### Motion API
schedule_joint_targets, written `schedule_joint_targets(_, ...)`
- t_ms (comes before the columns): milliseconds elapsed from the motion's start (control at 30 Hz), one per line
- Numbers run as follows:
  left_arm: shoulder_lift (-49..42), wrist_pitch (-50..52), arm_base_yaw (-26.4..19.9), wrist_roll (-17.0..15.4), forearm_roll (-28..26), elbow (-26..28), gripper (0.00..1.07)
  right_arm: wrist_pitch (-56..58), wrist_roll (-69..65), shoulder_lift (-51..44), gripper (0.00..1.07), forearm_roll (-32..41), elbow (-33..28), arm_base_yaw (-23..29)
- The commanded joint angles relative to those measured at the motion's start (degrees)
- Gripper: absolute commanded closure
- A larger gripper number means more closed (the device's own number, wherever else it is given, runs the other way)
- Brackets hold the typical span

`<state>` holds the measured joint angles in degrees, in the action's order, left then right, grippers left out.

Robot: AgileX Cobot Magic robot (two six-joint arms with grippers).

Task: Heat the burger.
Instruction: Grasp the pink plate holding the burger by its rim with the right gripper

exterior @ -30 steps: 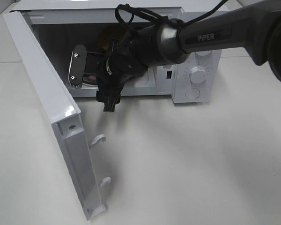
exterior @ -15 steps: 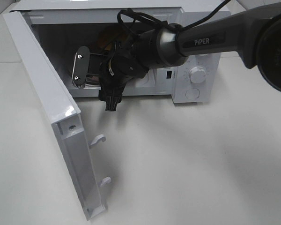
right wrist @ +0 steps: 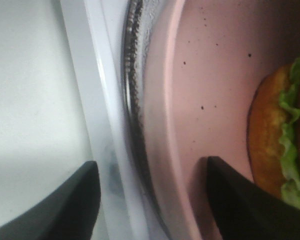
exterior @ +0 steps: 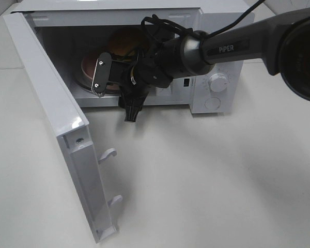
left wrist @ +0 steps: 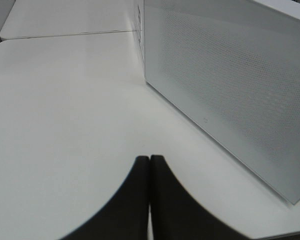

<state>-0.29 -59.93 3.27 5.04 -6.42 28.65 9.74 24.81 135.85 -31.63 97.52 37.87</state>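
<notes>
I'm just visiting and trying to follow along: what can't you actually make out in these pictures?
- Burger, high view: lower half hidden behind the right arm's gripper and cables.
- Burger, right wrist view: cut off by the picture's edge; only some bun, lettuce, cheese and filling show.
- Pink plate, right wrist view: partly out of frame.
- Microwave dial markings, high view: too small to read.
- Left gripper: only its dark fingertips show.

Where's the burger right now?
The burger sits on the pink plate inside the open microwave, upper middle of the high view, just behind the right claw.
</notes>
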Motion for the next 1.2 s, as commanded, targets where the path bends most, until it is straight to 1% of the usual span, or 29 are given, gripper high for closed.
schedule_joint_targets(33, -1.1, 0.5, -0.1, -0.4, 0.0, -0.2, 1.07, -0.2, -0.7, 0.4, 0.55, -0.3, 0.4, 0.1)
schedule_joint_targets(67, -1.1, 0.5, -0.1, -0.4, 0.0, -0.2, 1.07, -0.2, -0.7, 0.4, 0.55, -0.3, 0.4, 0.1)
schedule_joint_targets(100, -1.1, 0.5, -0.1, -0.4, 0.0, -0.2, 1.07, 0.3, -0.7, 0.6, 0.62, -0.3, 0.4, 0.1)
schedule_joint_targets(133, -1.1, 0.5, -0.1, -0.4, 0.0, -0.2, 1.07, 0.6, -0.7, 0.8, 0.65, -0.3, 0.4, 0.1)
schedule_joint_targets(167, -1.1, 0.5, -0.1, -0.4, 0.0, -0.2, 1.07, 0.6, -0.7, 0.8, 0.65, -0.3, 0.4, 0.1)
schedule_joint_targets(200, -1.1, 0.5, -0.1, -0.4, 0.0, -0.2, 1.07, 0.7, -0.8, 0.9, 0.72, -0.3, 0.4, 0.1)
schedule_joint_targets(233, -1.1, 0.5, -0.1, -0.4, 0.0, -0.2, 1.07, 0.7, -0.8, 0.9, 0.72, -0.3, 0.4, 0.1)
schedule_joint_targets(267, -1.1, 0.5, -0.1, -0.4, 0.0, -0.2, 1.07, 0.7, -0.9, 0.9, 0.79, -0.3, 0.4, 0.1)
schedule_joint_targets(300, -1.1, 0.5, -0.1, -0.4, 0.0, -0.2, 1.07, 0.7, -0.9, 0.9, 0.79, -0.3, 0.4, 0.1)
schedule_joint_targets(333, -1.1, 0.5, -0.1, -0.4, 0.0, -0.2, 1.07, 0.7, -0.9, 0.9, 0.85, -0.3, 0.4, 0.1)
schedule_joint_targets(367, -1.1, 0.5, -0.1, -0.4, 0.0, -0.2, 1.07, 0.9, -0.9, 0.9, 0.87, -0.3, 0.4, 0.1)
schedule_joint_targets(400, -1.1, 0.5, -0.1, -0.4, 0.0, -0.2, 1.07, 0.9, -0.9, 0.9, 0.87, -0.3, 0.4, 0.1)
schedule_joint_targets(433, -1.1, 0.5, -0.1, -0.4, 0.0, -0.2, 1.07, 1.2, -0.9, 0.9, 0.92, -0.3, 0.4, 0.1)
schedule_joint_targets(467, -1.1, 0.5, -0.1, -0.4, 0.0, -0.2, 1.07, 1.2, -0.9, 0.9, 0.92, -0.3, 0.4, 0.1)
schedule_joint_targets(500, -1.1, 0.5, -0.1, -0.4, 0.0, -0.2, 1.07, 1.3, -1.0, 0.9, 0.97, -0.3, 0.4, 0.1)
schedule_joint_targets(533, -1.1, 0.5, -0.1, -0.4, 0.0, -0.2, 1.07, 1.4, -1.0, 0.9, 0.99, -0.3, 0.4, 0.1)
schedule_joint_targets(567, -1.1, 0.5, -0.1, -0.4, 0.0, -0.2, 1.07, 1.4, -1.0, 0.9, 0.99, -0.3, 0.4, 0.1)
schedule_joint_targets(600, -1.1, 0.5, -0.1, -0.4, 0.0, -0.2, 1.07, 1.6, -1.0, 0.9, 1.04, -0.3, 0.4, 0.1)
schedule_joint_targets(633, -1.1, 0.5, -0.1, -0.4, 0.0, -0.2, 1.07, 1.8, -1.0, 0.9, 1.06, -0.3, 0.4, 0.1)
schedule_joint_targets(1200, -1.1, 0.5, -0.1, -0.4, 0.0, -0.2, 1.07, 4.1, 0.9, 0.2, 1.07, -0.3, 0.4, 0.3)
